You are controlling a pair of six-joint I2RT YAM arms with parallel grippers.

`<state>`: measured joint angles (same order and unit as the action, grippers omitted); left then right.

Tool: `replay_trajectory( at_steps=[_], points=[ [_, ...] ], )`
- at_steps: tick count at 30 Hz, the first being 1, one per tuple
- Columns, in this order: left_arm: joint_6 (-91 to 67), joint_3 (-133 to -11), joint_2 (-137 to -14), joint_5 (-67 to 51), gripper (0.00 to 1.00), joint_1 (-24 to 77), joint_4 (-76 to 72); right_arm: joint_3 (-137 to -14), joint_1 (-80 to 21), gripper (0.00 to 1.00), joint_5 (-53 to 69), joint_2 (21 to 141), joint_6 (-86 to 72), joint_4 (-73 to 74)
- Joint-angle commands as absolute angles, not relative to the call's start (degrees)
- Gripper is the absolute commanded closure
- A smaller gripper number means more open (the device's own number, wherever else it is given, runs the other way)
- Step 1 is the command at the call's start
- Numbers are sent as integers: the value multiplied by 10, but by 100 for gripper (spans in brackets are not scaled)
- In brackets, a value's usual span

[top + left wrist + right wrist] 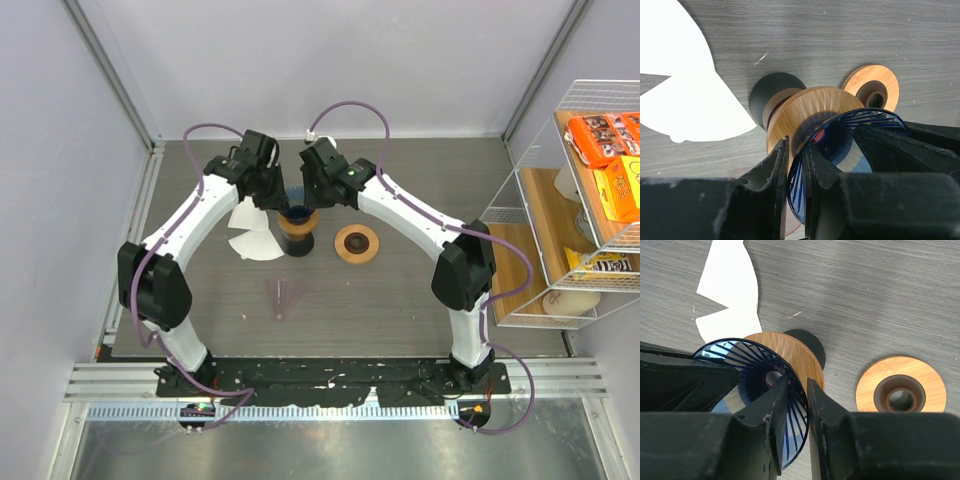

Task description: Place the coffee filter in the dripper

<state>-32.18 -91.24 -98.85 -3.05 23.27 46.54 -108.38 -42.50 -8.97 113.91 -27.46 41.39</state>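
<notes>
Grey wood-grain tabletop (420, 290) carries: two white fan-shaped paper filters (256, 243), flat orange wooden ring (357, 243), pale pink translucent cone (283, 298), black-based wooden stand (800, 112).

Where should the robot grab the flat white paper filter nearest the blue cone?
Probably the coffee filter by its curved edge, coming down from above on the near side. It lies flat on the table, so only a thin edge can be pinched, and that edge points away from the dripper.
</notes>
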Motion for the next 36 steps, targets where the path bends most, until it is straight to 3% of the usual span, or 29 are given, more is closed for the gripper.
replay_trajectory(
  at_steps=[1, 14, 20, 25, 29, 30, 32, 36],
  points=[
    [-299, -924, -980, 29, 78, 229, 543, -1086, -423, 73, -159, 1136, -259, 494],
    [-294, -961, -966, 14, 59, 229, 544, -1121, -427, 61, -155, 1128, -256, 487],
    [-290, -1005, -960, 11, 46, 229, 556, -1163, -427, 48, -163, 1130, -256, 501],
    [-284, -1026, -947, 3, 27, 229, 555, -1188, -428, 38, -156, 1123, -246, 502],
    [-280, -1041, -927, -18, 0, 229, 555, -1199, -428, 28, -154, 1103, -234, 497],
    [-277, -1041, -919, -18, 0, 229, 553, -1195, -428, 15, -157, 1088, -232, 495],
    [-272, -1040, -897, -14, 0, 229, 549, -1167, -427, 3, -162, 1051, -231, 469],
    [-257, -993, -826, 28, 0, 228, 528, -1060, -427, 5, -196, 944, -234, 395]
  ],
)
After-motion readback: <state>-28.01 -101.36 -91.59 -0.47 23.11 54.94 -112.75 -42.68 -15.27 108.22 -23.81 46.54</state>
